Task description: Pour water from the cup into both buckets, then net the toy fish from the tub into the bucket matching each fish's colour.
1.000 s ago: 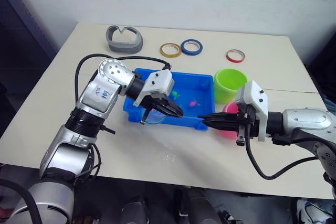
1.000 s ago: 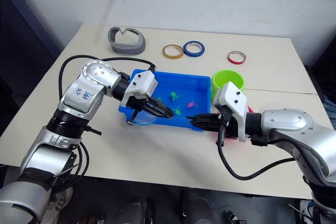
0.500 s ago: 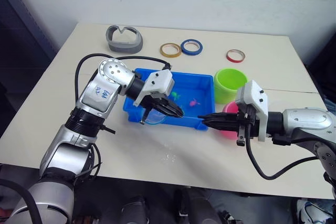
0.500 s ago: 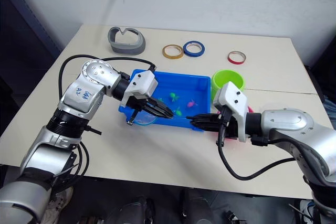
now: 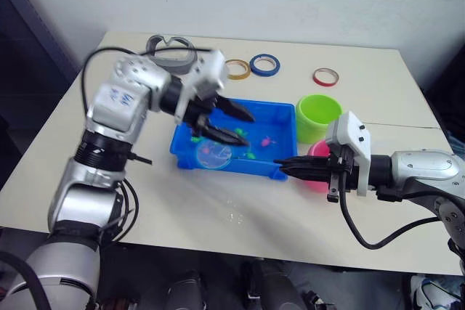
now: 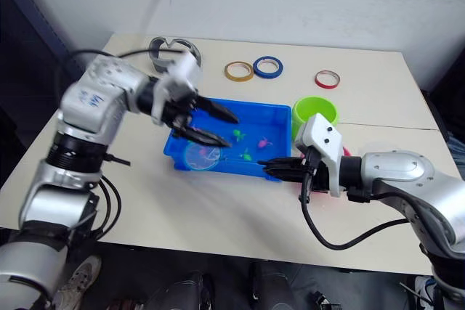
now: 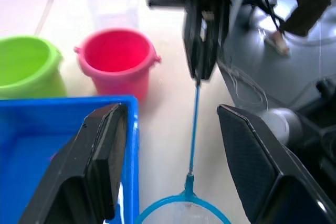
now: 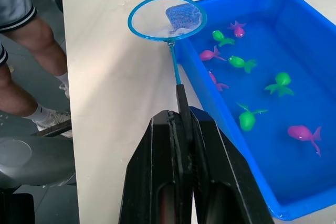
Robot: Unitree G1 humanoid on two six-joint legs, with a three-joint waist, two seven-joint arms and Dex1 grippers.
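Right wrist view: right gripper [image 8: 184,121] has its jaws closed tight on the thin stick of the small round net w/ light blue rim and sheer mesh [image 8: 166,18]; hoop lies over the near corner of the shallow bright blue rectangular plastic tub [image 8: 294,205], partly over the rim, partly over the desk [image 8: 105,93]. Tiny magenta and green plastic toy fish [image 8: 243,63] sit scattered in the tub. Left gripper [image 5: 234,124] hangs over the tub w/ jaws spread wide, nothing between them. Lime green round plastic bucket [image 5: 317,116] stands just beside the tub's far right end; pink round plastic bucket [image 7: 116,61] next to it, partly behind the right gripper in the head views. Clear plastic cup [image 7: 113,8] stands just past the pink bucket. Far side of desk: grey curved band-shaped object [image 5: 171,46], yellow tape ring [image 5: 235,70], blue tape ring [image 5: 264,64], red tape ring [image 5: 325,76]. Left arm's shell carries blue writing, unreadable. A person's legs [image 8: 26,82] show beside the desk.
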